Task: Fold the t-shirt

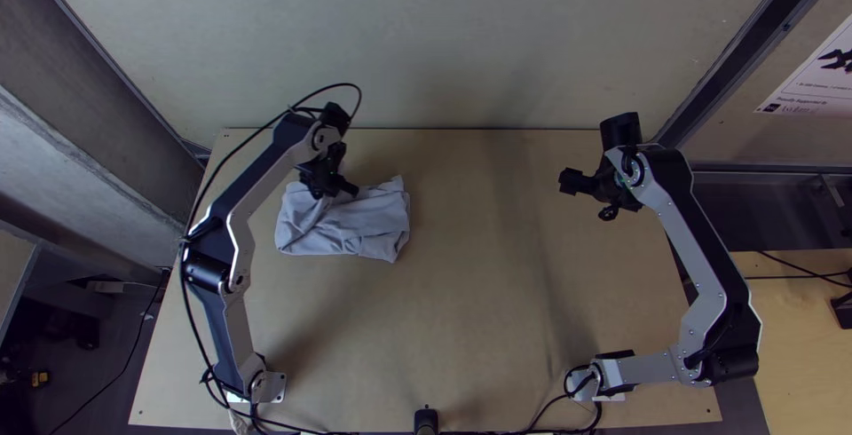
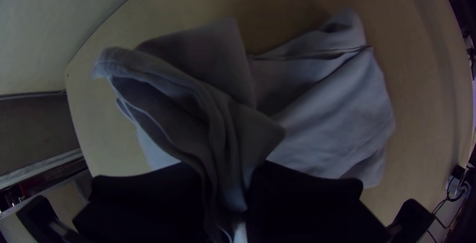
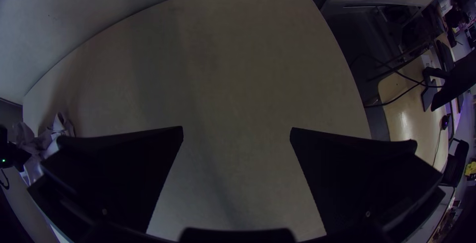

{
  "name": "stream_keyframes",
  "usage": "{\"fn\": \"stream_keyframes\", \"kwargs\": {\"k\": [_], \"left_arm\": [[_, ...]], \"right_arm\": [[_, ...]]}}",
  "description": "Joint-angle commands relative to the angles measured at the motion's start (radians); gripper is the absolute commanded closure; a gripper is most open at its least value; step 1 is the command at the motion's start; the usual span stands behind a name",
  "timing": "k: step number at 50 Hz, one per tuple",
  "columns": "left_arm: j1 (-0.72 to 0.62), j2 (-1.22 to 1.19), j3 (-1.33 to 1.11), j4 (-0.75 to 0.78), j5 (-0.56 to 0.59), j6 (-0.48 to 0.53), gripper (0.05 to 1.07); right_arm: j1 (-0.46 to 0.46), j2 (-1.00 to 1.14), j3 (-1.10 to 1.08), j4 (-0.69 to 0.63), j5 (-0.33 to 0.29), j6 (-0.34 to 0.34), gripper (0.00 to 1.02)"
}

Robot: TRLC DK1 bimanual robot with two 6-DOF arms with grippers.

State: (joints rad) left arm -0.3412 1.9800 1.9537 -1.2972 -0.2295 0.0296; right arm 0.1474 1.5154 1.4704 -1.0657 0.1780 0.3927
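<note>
The grey t-shirt (image 1: 355, 222) lies as a compact, wrinkled bundle on the left half of the table, near the left arm. Over its upper left part is my left gripper (image 1: 342, 188). In the left wrist view, my left gripper (image 2: 230, 193) is shut on a gathered bunch of the t-shirt (image 2: 337, 119); folds rise between its fingers and the rest of the cloth lies flatter beside them. My right gripper (image 1: 568, 182) is over the table's right side, away from the cloth. In the right wrist view, my right gripper (image 3: 237, 134) stands open with nothing between its fingers.
Bare wooden table (image 1: 488, 311) stretches between the t-shirt and the right arm. A pale wall (image 1: 444, 44) rises behind the table's far edge. Cables run along the left arm and the near edge, where a small black object (image 1: 426, 420) stands.
</note>
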Motion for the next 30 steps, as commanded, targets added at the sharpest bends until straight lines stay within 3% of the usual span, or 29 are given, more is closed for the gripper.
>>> {"fn": "stream_keyframes", "kwargs": {"k": [1, 10, 12, 14, 17, 18, 30], "left_arm": [[-0.048, 0.046, 0.077, -0.042, 0.012, -0.057, 1.05], [-0.111, 0.114, 0.172, -0.088, 0.013, -0.102, 1.04], [-0.124, 0.131, 0.200, -0.099, 0.013, -0.103, 0.98], [-0.139, 0.143, 0.228, -0.102, 0.025, -0.106, 0.74], [-0.156, 0.149, 0.255, -0.103, 0.125, -0.111, 0.12], [-0.162, 0.154, 0.275, -0.102, 0.157, -0.126, 0.08], [-0.147, 0.155, 0.324, 0.075, 0.651, -0.373, 0.09]], "right_arm": [[-0.008, -0.020, -0.030, 0.007, 0.015, 0.020, 0.03], [-0.011, -0.024, -0.056, 0.021, 0.015, 0.018, 0.03], [-0.011, -0.026, -0.062, 0.024, 0.015, 0.017, 0.03], [-0.011, -0.027, -0.071, 0.030, 0.015, 0.017, 0.03], [-0.011, -0.029, -0.084, 0.036, 0.015, 0.017, 0.03], [-0.011, -0.029, -0.087, 0.039, 0.015, 0.017, 0.03], [0.001, -0.041, -0.139, 0.064, 0.015, 0.017, 0.03]]}}
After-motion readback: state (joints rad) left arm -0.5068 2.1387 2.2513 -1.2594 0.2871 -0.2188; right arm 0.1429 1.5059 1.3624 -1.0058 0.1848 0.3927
